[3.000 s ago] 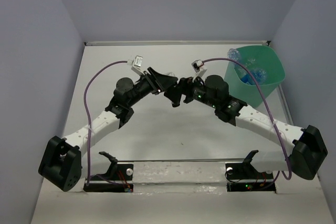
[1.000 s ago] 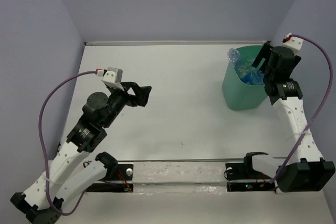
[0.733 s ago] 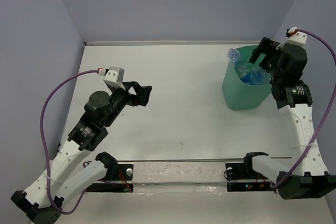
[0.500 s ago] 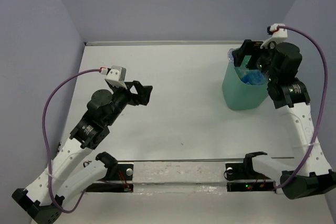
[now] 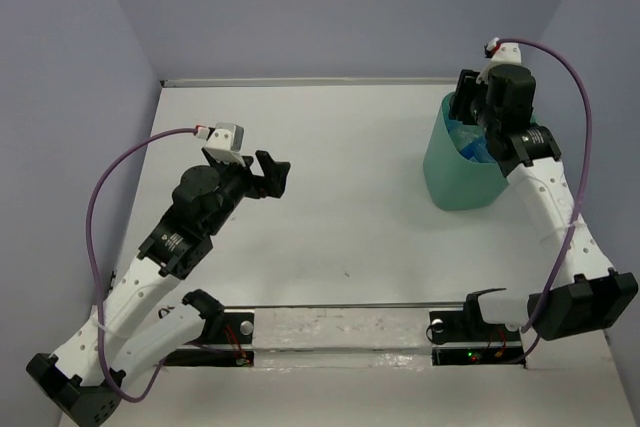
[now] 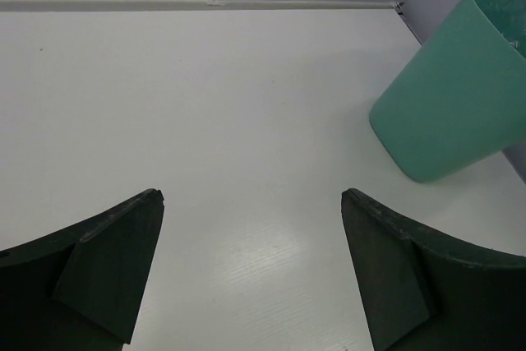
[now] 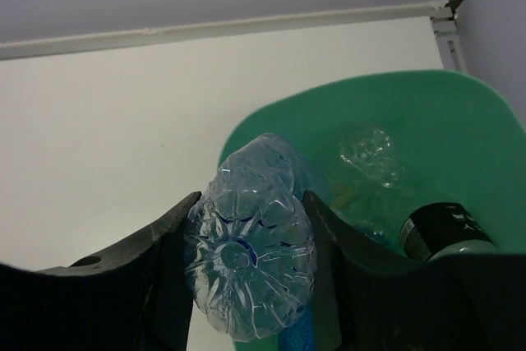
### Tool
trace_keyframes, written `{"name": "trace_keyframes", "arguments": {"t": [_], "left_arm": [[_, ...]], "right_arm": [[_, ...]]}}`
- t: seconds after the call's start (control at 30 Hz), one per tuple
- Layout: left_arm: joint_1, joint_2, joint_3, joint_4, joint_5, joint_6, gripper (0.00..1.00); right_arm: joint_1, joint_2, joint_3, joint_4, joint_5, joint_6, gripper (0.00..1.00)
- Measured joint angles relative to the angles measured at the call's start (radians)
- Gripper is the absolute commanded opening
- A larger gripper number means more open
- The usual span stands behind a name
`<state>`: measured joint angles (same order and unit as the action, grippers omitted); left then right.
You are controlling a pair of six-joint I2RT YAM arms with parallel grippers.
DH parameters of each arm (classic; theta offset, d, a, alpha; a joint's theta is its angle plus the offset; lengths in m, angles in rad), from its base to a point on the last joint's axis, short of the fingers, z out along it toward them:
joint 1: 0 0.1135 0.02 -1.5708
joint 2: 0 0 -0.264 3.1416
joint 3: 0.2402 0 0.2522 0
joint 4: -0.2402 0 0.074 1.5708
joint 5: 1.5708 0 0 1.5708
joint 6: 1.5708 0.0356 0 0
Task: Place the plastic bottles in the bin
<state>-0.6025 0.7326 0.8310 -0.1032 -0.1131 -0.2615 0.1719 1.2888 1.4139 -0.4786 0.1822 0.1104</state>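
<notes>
**Right hand over the bin.** The teal bin stands upright at the far right of the table, its mouth open upward. Inside it lie several clear plastic bottles with blue labels, jumbled together, and a dark cylindrical item that cannot be identified. The right hand is poised at the bin's far left rim, its fingers narrowed onto a plastic bottle and touching it on both sides. This bottle's ribbed base faces the wrist camera. Its long axis runs away along the fingers, and its neck end points down into the bin, out of sight. The left hand hangs over bare table well apart from the bin. Its jaws are spread wide and hold nothing.
</notes>
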Motion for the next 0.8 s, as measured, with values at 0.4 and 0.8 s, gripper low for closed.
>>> {"name": "trace_keyframes", "arguments": {"t": [0.4,0.8], "left_arm": [[0.009,0.003,0.000,0.000,0.000,0.000,0.99],[0.009,-0.003,0.000,0.000,0.007,0.002,0.99]], "right_arm": [[-0.031,-0.133,-0.042,0.085,0.126,0.101,0.23],[-0.275,-0.168,-0.222,0.140,-0.053,0.343,0.89]]}}
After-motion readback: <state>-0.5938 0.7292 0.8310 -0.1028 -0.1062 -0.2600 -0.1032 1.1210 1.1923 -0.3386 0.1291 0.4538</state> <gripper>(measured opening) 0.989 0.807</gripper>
